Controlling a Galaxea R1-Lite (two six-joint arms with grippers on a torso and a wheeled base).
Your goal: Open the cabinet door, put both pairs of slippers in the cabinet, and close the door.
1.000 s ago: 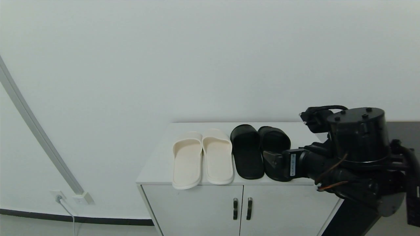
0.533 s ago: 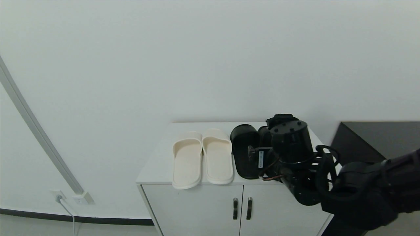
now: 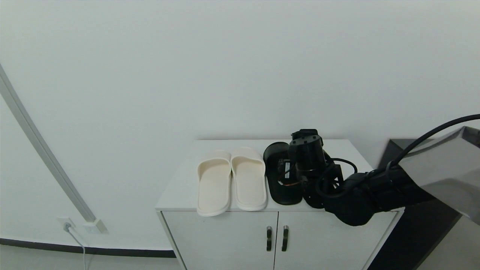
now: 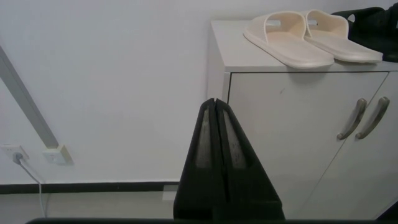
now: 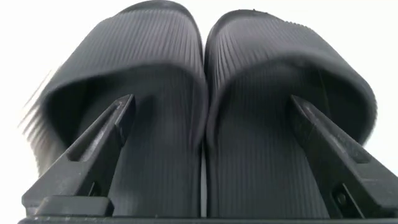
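Over the black slippers (image 5: 155, 81) on the cabinet top, the right end effector (image 5: 211, 102) is spread wide. Its fingers (image 5: 93, 149) stand one over each shoe, so only the inner halves of the pair lie between them. Nothing is gripped, and I cannot tell whether the fingers touch the rubber. In the head view the right arm comes in across the front right corner of the top and hides most of the right-hand black slipper. The left end effector (image 4: 215, 106) hangs low, in front of the cabinet and to its left, fingers pressed together with nothing between them. Just left of the black pair, the cream slippers (image 3: 213, 183) lie side by side, toes toward the wall and heels at the front edge. The cabinet (image 3: 180, 191) stands against the wall with both doors shut, and its two dark handles (image 3: 269, 238) sit close together at the middle seam.
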